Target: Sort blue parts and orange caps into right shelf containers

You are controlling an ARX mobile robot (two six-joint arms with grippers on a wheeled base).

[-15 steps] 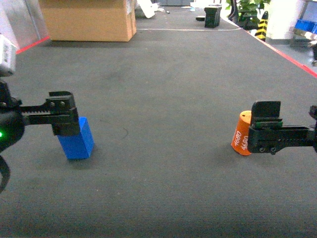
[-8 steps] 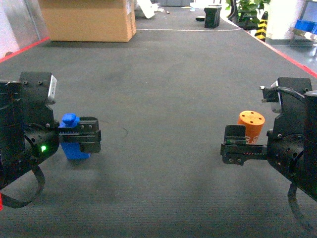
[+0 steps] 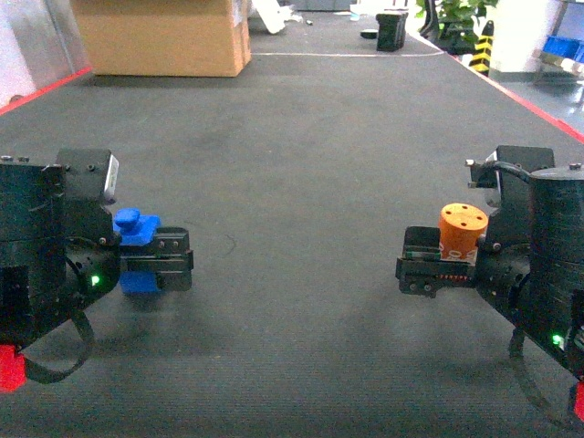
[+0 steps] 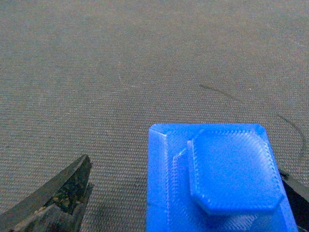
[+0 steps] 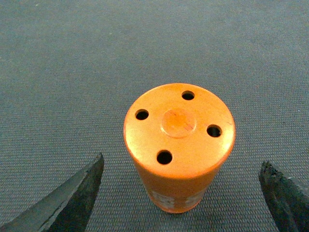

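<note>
Grey mat floor [image 3: 301, 182], left tool [image 4: 174, 193] spread around blue part [image 4: 217, 183], right tool [image 5: 181, 198] spread around orange cap [image 5: 179, 145]

cardboard box [image 3: 162, 36] far L | black bin [image 3: 392, 30] far ctr | dark mat [image 3: 301, 164]

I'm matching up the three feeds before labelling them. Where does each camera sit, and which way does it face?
Head: on the robot, facing forward and slanting down over dark carpet; shows left gripper at the blue part and right gripper at the orange cap.
Left wrist: looks down on the blue part; one dark jaw tip shows.
Right wrist: looks down on the orange cap between two spread jaw tips.
Shared: head and each wrist view see the same part.
</note>
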